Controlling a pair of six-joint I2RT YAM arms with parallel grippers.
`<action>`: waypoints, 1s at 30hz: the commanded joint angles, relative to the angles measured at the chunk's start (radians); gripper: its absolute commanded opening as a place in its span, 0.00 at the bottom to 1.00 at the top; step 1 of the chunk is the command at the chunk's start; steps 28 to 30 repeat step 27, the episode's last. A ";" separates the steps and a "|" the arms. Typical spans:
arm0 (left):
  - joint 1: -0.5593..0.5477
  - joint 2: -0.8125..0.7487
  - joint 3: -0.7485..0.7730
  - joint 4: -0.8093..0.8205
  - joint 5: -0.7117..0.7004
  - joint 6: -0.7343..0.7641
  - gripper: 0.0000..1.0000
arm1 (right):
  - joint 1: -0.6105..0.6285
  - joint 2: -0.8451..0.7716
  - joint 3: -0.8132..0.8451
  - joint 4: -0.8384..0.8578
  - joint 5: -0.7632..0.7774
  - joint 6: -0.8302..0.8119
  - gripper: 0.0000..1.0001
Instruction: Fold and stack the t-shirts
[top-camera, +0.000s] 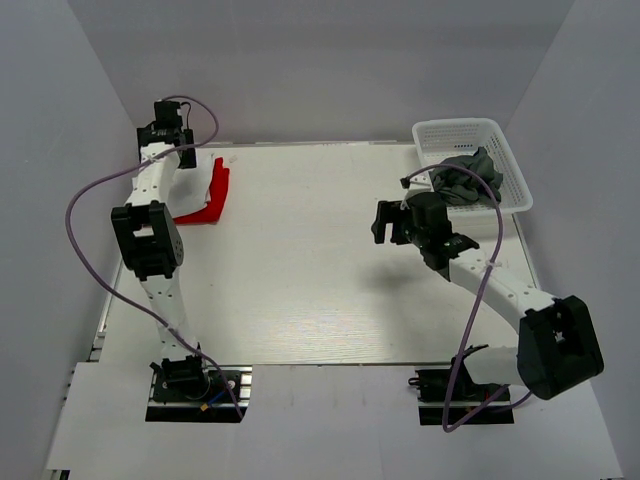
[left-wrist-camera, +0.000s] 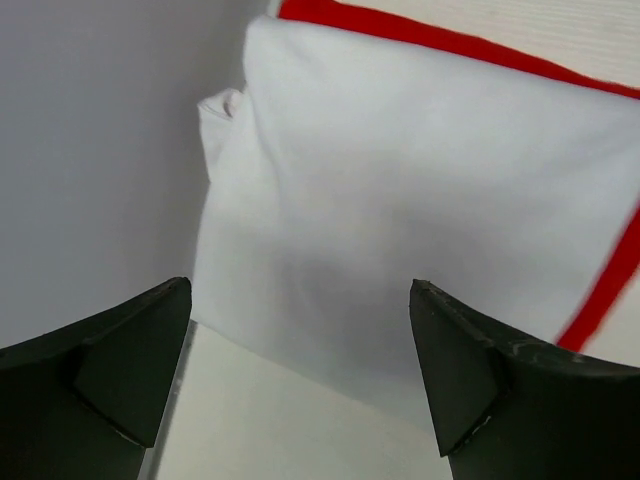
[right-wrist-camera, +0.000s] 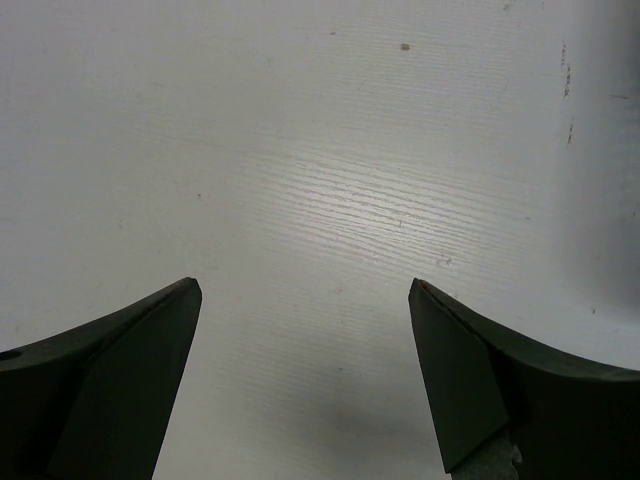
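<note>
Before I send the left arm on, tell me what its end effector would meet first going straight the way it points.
The folded white t-shirt on top of the red t-shirt: it fills the wrist view ahead of the open left end effector. How far off is unclear.

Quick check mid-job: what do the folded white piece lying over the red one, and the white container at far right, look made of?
White folded t-shirt: soft matte cloth, possibly knit cotton; rounded fold edges, gentle creases. Red t-shirt beneath: seemingly the same matte cloth. White lattice basket: rigid plastic by its look; even grid of holes, straight rim.
</note>
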 joint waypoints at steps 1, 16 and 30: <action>-0.016 -0.192 -0.091 0.009 0.143 -0.097 1.00 | -0.004 -0.061 -0.023 0.052 -0.014 0.017 0.90; -0.251 -0.897 -1.097 0.525 0.714 -0.505 1.00 | -0.001 -0.239 -0.219 0.140 -0.054 0.175 0.90; -0.317 -1.012 -1.236 0.559 0.722 -0.486 1.00 | -0.002 -0.390 -0.382 0.192 -0.019 0.224 0.90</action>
